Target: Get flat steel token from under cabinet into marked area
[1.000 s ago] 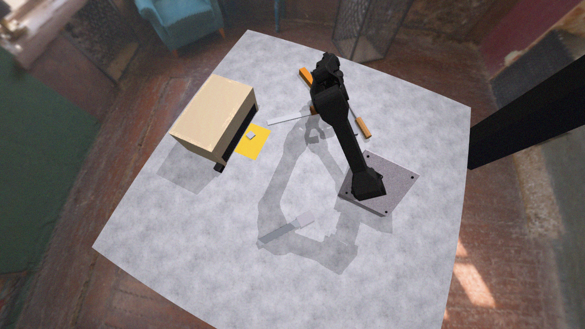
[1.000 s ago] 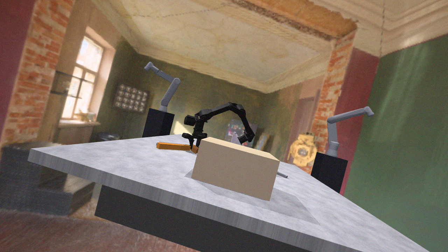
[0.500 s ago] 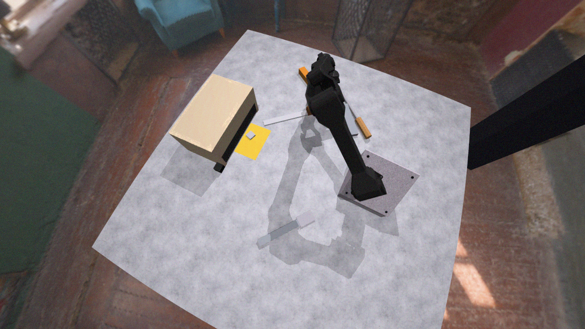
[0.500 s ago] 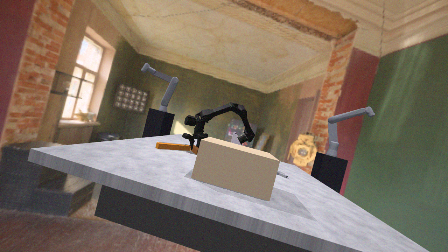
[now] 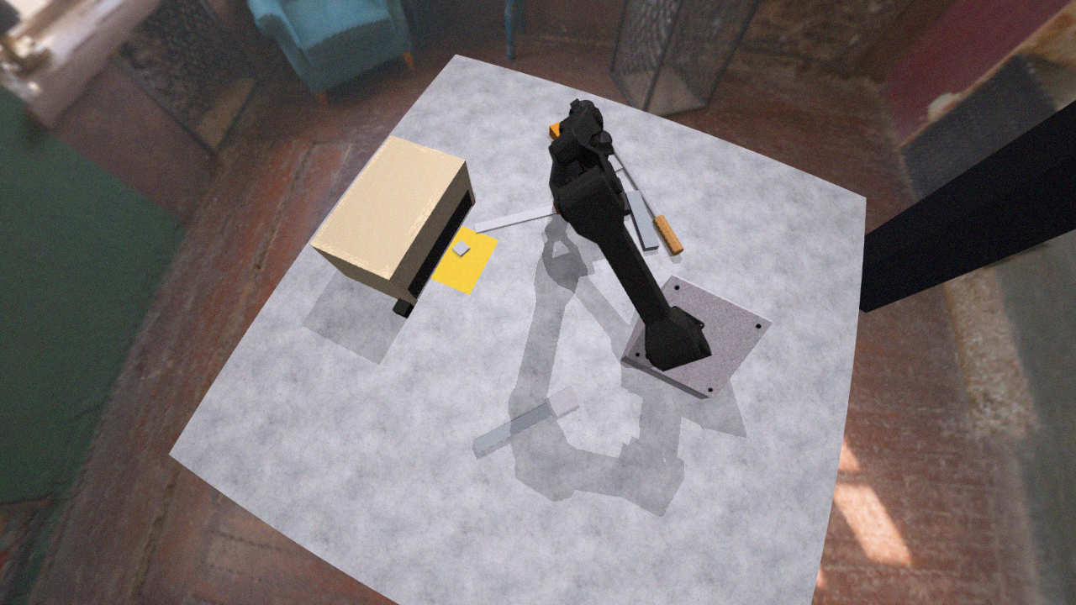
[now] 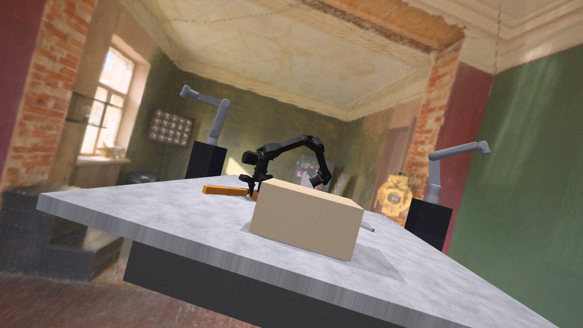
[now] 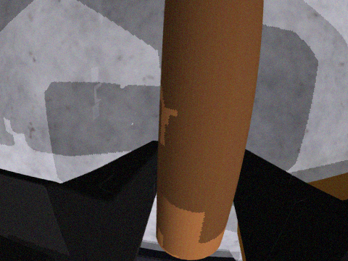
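Observation:
The steel token (image 5: 461,248) lies on the yellow marked area (image 5: 470,278), close to its cabinet-side edge; I cannot tell if it is wholly inside. The beige cabinet (image 5: 391,207) (image 6: 305,220) stands beside the area, its dark slotted front facing it. My gripper (image 7: 196,154) is shut on the round wooden handle (image 7: 210,90) of a flat steel strip (image 5: 515,220). The strip points towards the cabinet; its tip is by the area's far corner, apart from the token. The arm hides the fingers in the top view. Whether the strip touches the table is unclear.
An orange bar (image 5: 554,131) (image 6: 224,190) lies beyond the gripper. A grey bar (image 5: 642,222) and a thin rod with a wooden handle (image 5: 667,234) lie beside the arm. A grey bar with a pale block (image 5: 562,402) lies nearer the front. A black block (image 5: 403,307) sits at the cabinet's corner.

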